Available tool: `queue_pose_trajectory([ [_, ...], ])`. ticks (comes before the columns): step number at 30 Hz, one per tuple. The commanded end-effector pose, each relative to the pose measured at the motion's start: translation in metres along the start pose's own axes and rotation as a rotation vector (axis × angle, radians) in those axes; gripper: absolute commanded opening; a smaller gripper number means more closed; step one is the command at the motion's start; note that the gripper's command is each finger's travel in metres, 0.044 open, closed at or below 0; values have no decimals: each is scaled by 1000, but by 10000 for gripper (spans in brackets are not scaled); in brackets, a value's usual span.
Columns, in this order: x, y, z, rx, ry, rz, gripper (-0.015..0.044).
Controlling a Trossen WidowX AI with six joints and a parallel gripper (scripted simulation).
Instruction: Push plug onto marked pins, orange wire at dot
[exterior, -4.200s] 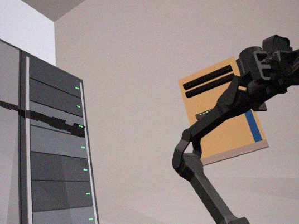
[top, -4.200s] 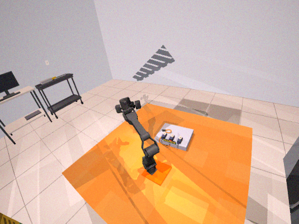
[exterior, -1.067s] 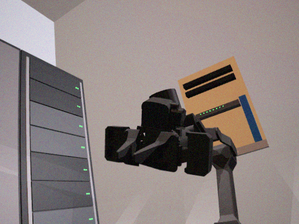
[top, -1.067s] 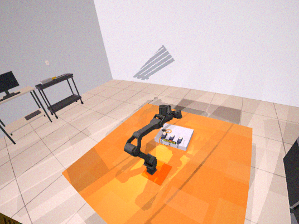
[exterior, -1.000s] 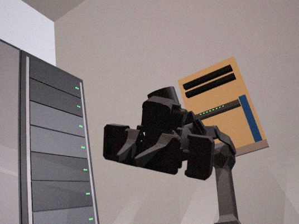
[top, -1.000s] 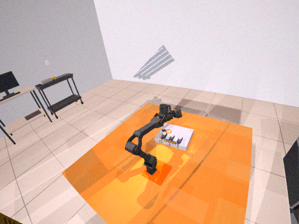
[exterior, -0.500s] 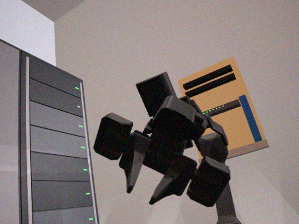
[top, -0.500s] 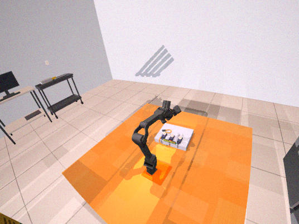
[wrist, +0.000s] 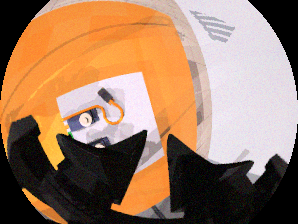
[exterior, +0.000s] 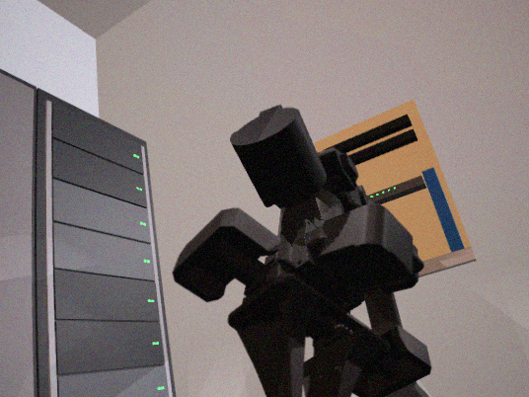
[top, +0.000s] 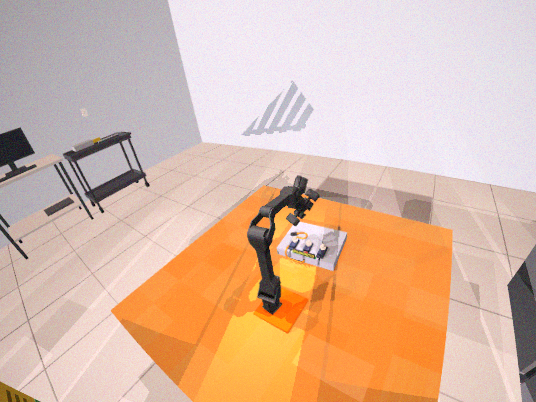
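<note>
A white slab [top: 338, 241] [wrist: 134, 87] lies on the table with dark blue servos in a row on it. The servo [top: 294, 243] [wrist: 82, 120] nearest the loop has a round white top. Its orange lead [top: 302, 235] [wrist: 121, 116] curves back over the slab to the dark plug [top: 294, 234] [wrist: 105, 95], which lies on the slab. A yellow-green strip [top: 303, 254] runs along the near edge; individual pins and the dot are too small to tell. My gripper [top: 304, 206] [wrist: 157, 135] is partly open and empty, above the slab. Its fingers hide part of the slab in the wrist view.
The orange table top [top: 390, 290] [wrist: 182, 90] surrounds the slab. The arm's base [top: 271, 304] stands on the near side of the slab. Two other servos [top: 308, 245] [top: 322, 251] stand beside the first. The exterior view shows the arm close up, a grey rack [exterior: 104, 247] and an orange cabinet [exterior: 410, 222].
</note>
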State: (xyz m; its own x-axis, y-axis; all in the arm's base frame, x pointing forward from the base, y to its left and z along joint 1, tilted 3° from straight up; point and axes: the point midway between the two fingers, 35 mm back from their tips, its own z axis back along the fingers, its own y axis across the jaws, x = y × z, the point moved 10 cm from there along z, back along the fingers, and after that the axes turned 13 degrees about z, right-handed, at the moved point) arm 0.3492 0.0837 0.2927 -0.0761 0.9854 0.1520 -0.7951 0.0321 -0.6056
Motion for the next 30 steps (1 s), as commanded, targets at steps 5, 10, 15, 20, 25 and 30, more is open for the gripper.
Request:
queue_pose_trajectory([
  [5,15,-3,-20,151,-12,208,115],
  [10,25,-3,-35,253,-29,344,115],
  [15,35,-1,-49,356,-55,480,115],
  [20,44,2,-62,457,-93,614,115],
  [25,54,7,-75,558,-140,746,115],
  [30,63,11,-86,644,-189,858,115],
])
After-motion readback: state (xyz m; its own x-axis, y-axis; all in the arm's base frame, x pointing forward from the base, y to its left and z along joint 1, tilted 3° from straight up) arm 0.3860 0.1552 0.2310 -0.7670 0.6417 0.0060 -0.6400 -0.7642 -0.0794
